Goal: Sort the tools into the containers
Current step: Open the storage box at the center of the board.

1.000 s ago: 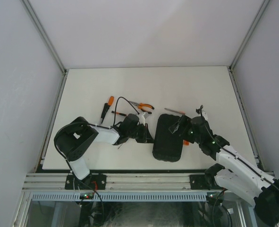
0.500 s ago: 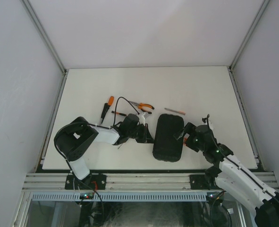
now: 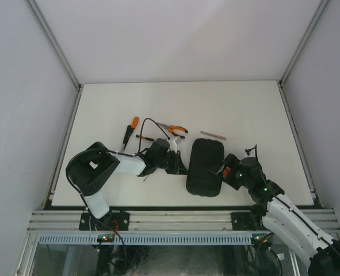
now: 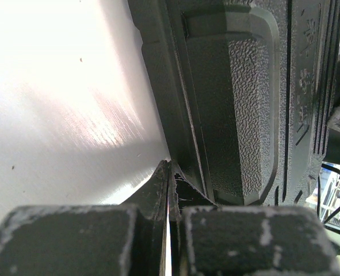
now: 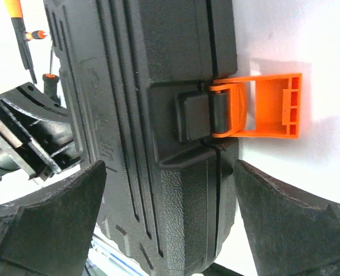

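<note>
Case: the black ribbed plastic clamshell tool case [image 3: 205, 167] lies shut between both grippers, its orange latch [image 5: 262, 106] flipped out.
Left gripper [image 4: 168, 172]: fingers closed, tips at the case's left seam; push harder and you likely slide the case rather than open it.
Right gripper [image 5: 167, 190]: fingers wide apart astride the latch side, holding nothing.
Tools: orange-handled pliers [image 3: 175, 129] and screwdrivers [image 3: 133, 123] lie just beyond; a skidding case could scatter them.
</note>
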{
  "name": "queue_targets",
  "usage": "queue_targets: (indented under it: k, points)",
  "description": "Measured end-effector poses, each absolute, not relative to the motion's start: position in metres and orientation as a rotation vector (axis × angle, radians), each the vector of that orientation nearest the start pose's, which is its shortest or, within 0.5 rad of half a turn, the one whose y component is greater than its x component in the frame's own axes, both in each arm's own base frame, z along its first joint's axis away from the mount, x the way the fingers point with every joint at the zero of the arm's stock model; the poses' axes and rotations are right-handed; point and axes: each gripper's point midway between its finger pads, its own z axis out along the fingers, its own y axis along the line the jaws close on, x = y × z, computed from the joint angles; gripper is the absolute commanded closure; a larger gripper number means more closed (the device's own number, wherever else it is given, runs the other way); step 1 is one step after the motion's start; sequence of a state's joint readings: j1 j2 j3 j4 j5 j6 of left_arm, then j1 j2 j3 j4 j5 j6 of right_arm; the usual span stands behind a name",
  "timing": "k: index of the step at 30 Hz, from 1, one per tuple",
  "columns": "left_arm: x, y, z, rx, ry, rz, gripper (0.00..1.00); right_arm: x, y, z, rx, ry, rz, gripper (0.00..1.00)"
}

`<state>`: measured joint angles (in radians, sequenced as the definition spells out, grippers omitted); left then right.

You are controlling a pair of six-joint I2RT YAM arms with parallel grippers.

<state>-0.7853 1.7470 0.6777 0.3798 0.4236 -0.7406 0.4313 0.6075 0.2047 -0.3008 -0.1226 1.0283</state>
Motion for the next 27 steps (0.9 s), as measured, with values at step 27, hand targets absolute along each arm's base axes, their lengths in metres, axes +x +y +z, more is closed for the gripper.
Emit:
queue_targets:
  k: [27]
  points:
    - [0.203,-0.344,0.021,0.315,2.515,-1.206,1.0,0.176,0.147,0.062,0.629,2.305,0.922,0.09]
